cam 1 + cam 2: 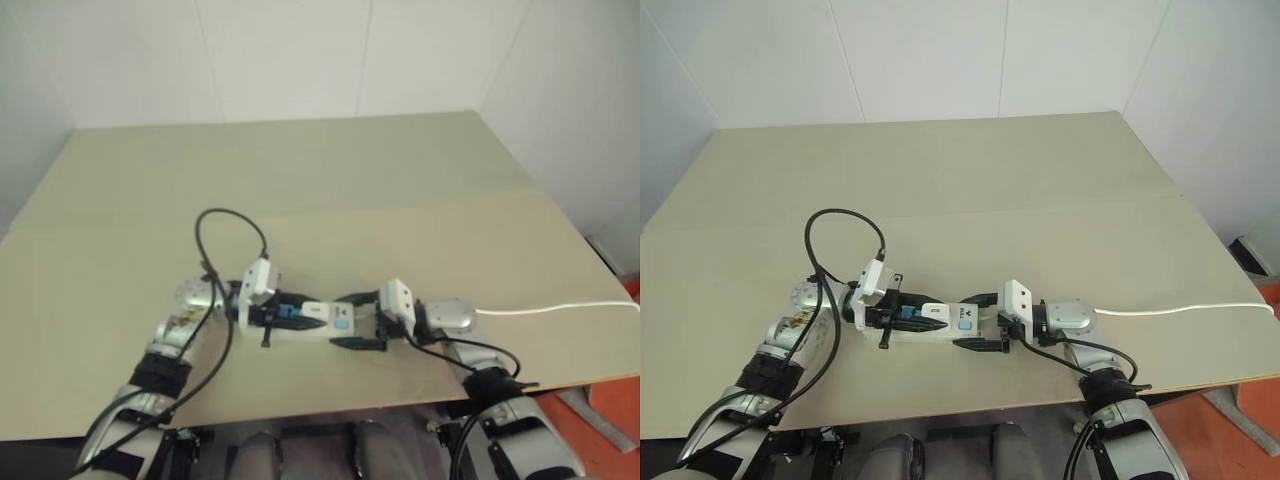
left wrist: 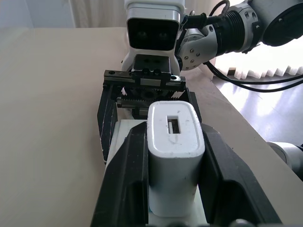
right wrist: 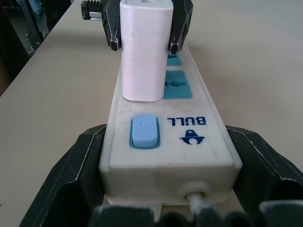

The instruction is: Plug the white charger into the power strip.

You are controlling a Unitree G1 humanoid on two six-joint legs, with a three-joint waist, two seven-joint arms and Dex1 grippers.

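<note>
Upright, the white charger (image 3: pixel 143 52) stands on the power strip (image 3: pixel 165 142) beside its switch, clamped by the left gripper (image 2: pixel 173 156); the right gripper (image 3: pixel 165 189) grips the strip's cord end. Off-square pressure could jam the prongs.

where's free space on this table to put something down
The far half of the table, beyond the black cable loop, is bare, as is its left flank; the white power cord crosses the right flank. The near middle is crowded: both grippers clamp the power strip and white charger.
</note>
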